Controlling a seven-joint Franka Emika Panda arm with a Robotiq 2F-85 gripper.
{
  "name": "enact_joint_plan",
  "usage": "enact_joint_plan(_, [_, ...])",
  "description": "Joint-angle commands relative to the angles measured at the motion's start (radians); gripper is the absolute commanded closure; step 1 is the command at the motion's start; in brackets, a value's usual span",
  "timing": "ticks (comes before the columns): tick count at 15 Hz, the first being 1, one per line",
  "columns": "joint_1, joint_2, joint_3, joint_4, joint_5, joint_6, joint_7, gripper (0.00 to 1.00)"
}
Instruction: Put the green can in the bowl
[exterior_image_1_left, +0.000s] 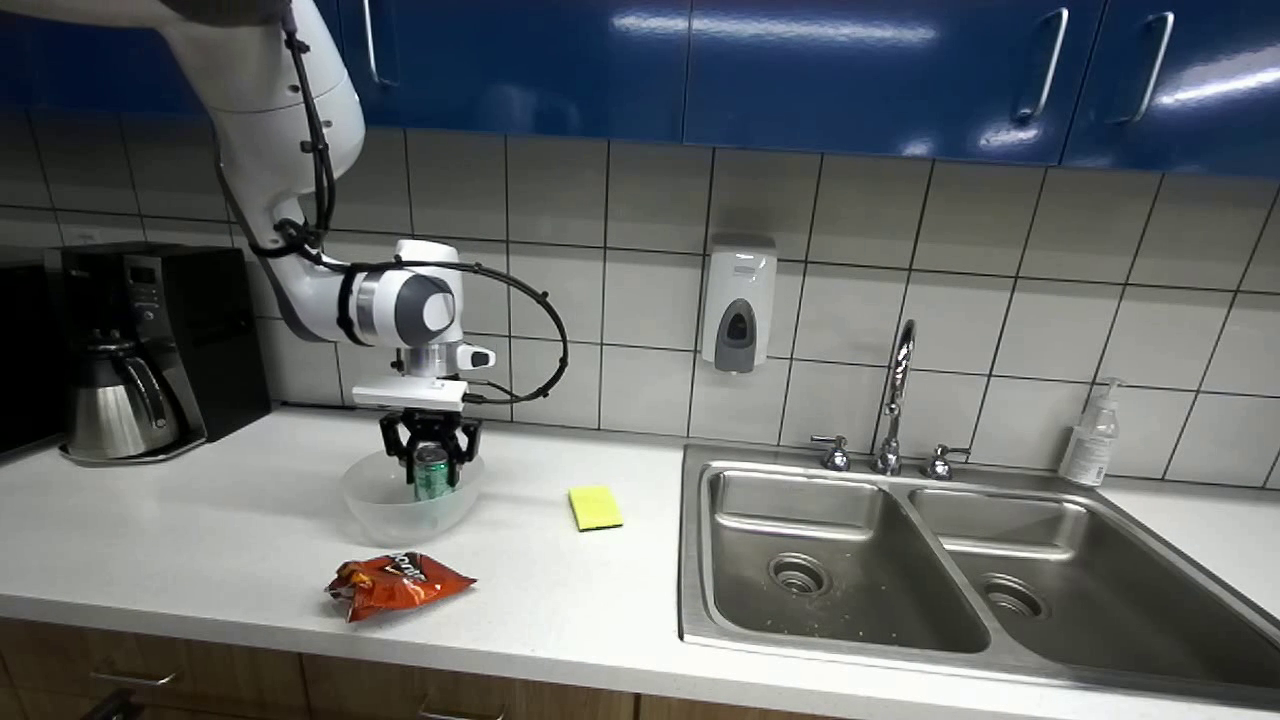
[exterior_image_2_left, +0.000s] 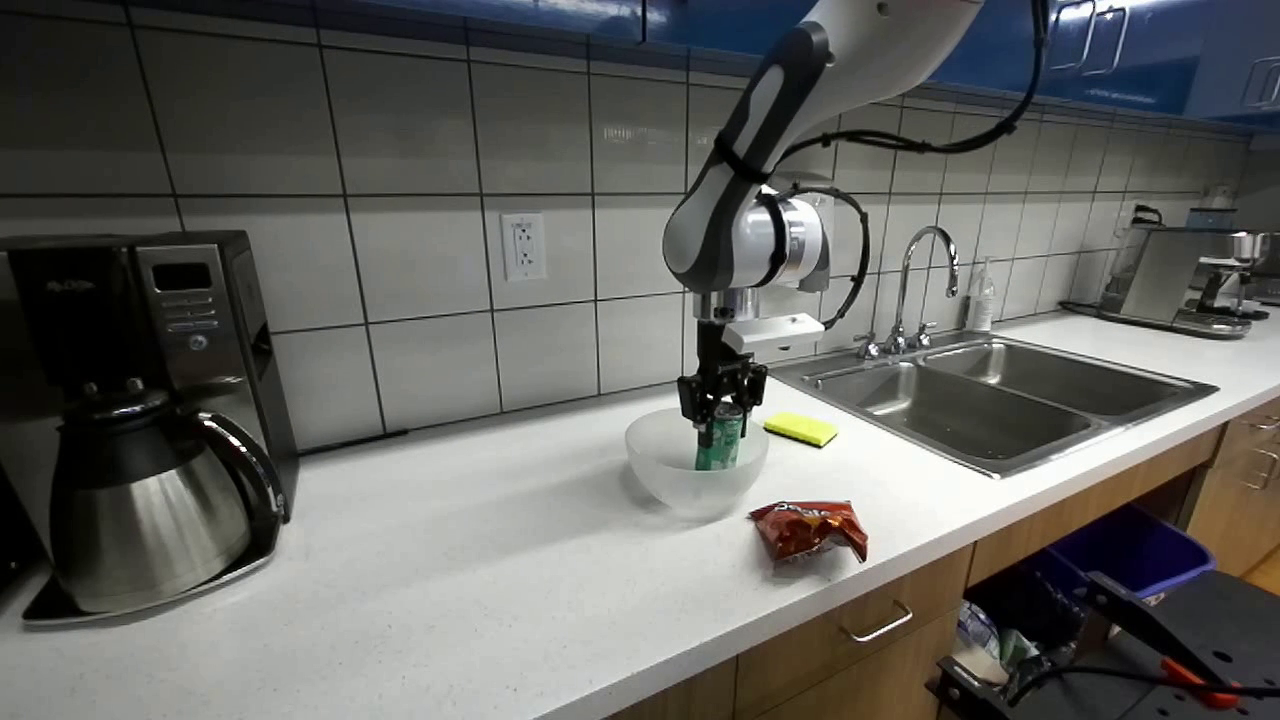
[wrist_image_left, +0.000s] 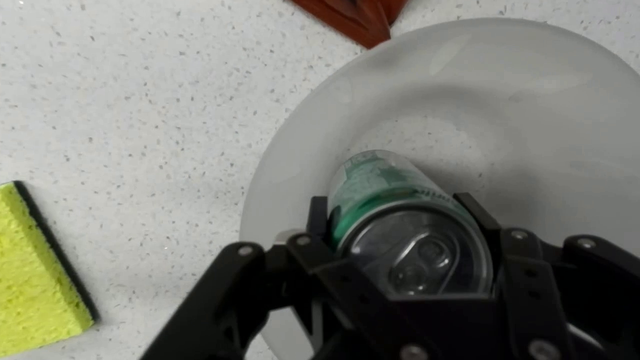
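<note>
The green can (exterior_image_1_left: 432, 484) is upright or slightly tilted between the fingers of my gripper (exterior_image_1_left: 432, 470), inside the outline of the translucent bowl (exterior_image_1_left: 372, 505). In an exterior view, the can (exterior_image_2_left: 717, 455) shows below the fingertips (exterior_image_2_left: 723, 432), within the bowl (exterior_image_2_left: 660, 470). In the wrist view, the fingers (wrist_image_left: 396, 212) are against both sides of the can (wrist_image_left: 382, 180), near its silvery top. The can is over one side of the bowl's inside (wrist_image_left: 295, 155). I cannot tell whether its base touches the bowl's bottom.
A red-orange snack bag (exterior_image_1_left: 400, 583) lies in front of the bowl, also in an exterior view (exterior_image_2_left: 808, 530). A yellow sponge (exterior_image_1_left: 595, 507) lies beside the bowl. A steel double sink (exterior_image_1_left: 840, 560) and a coffee maker (exterior_image_2_left: 150, 430) stand on the counter. A tiled wall is behind.
</note>
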Motion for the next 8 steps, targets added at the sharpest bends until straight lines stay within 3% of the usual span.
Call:
enact_joint_plan(1, [-0.035,0.038,0.032,0.056,0.005,-0.015,-0.043,0.62])
enact_joint_plan(8, [-0.040,0.084,0.033,0.096,0.000,-0.030,-0.049,0.62])
